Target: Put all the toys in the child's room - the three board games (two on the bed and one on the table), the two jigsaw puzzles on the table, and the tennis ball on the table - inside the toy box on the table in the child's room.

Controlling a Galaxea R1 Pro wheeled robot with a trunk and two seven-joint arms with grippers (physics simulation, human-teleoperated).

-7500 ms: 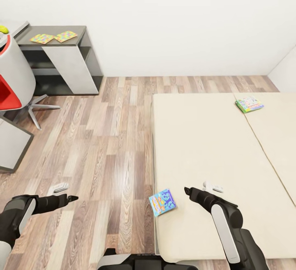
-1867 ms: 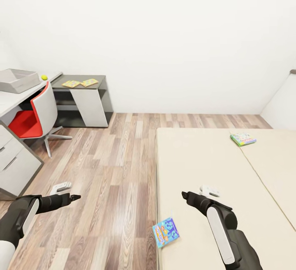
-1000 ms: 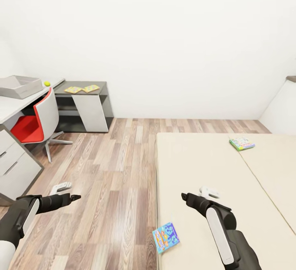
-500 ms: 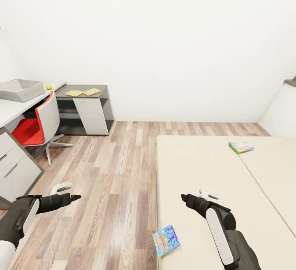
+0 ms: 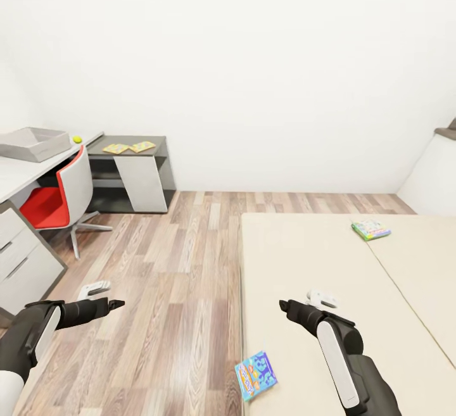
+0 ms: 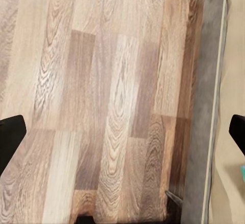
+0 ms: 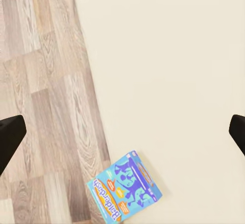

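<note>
Floor [image 5: 183, 264] wood-grain planks w/ slight sheen; bed [image 5: 329, 258] matt beige cloth

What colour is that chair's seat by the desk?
Bright red seat, with a light grey back; clearest in the head view.

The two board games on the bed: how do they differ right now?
The blue game lies at the bed's near left edge, beside the floor; the green-edged game lies farther back, near the mattress seam. The blue one has orange and white print; the other looks paler, multicoloured. Both lie flat, untouched.
</note>
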